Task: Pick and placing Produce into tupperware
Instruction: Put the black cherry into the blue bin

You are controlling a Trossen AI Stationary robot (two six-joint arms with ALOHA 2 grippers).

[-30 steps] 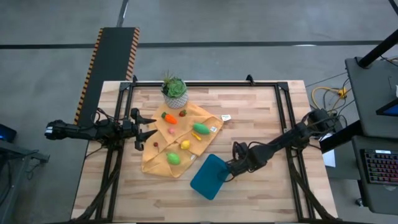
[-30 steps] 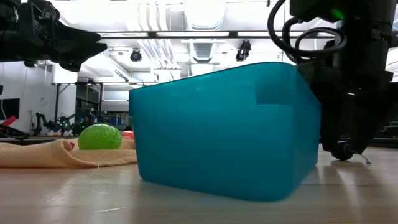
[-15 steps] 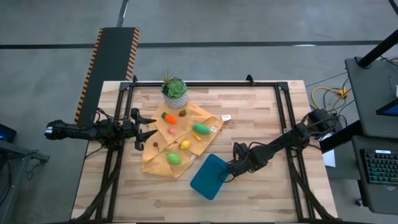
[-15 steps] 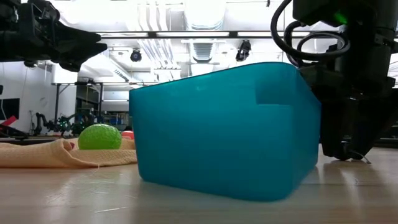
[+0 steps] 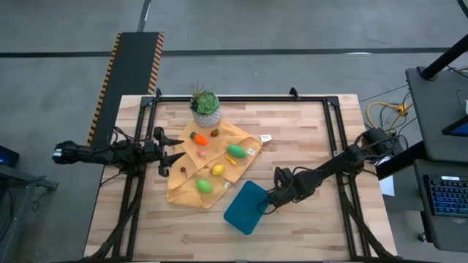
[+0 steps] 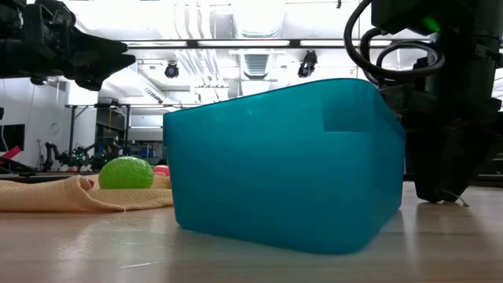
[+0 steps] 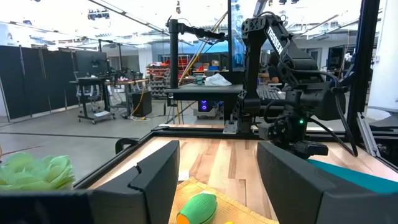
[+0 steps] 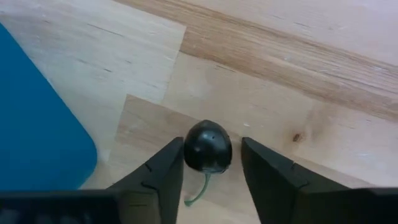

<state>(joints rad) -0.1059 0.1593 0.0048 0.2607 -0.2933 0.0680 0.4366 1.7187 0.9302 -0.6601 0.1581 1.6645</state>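
Observation:
The teal tupperware (image 5: 246,207) stands on the table's near middle and fills the low view (image 6: 275,165). Produce lies on a mustard cloth (image 5: 186,191): an orange carrot (image 5: 199,138), green ovals (image 5: 235,151) (image 5: 204,185) and a yellow piece (image 5: 217,170). My right gripper (image 5: 265,204) is open, pointing down at the table just right of the tupperware. A small dark round piece with a green stem (image 8: 208,146) lies on the wood between its fingers. My left gripper (image 5: 175,155) waits open at the cloth's left edge. My right gripper comes from above with one finger (image 8: 166,171) on each side of the small dark piece (image 8: 208,146), which rests on the table. One finger stands right against it. I cannot tell whether it touches.
A potted green plant (image 5: 205,106) stands at the cloth's far corner. A black frame rail (image 5: 333,146) runs along the table's right side, with bare wood between it and the cloth. The tupperware's corner (image 8: 37,118) lies close beside the right gripper.
My right gripper has come down a little over the small dark piece. In the low view the piece showed below the fingers a second ago and is now hidden by them. The tupperware and the left arm have kept still.

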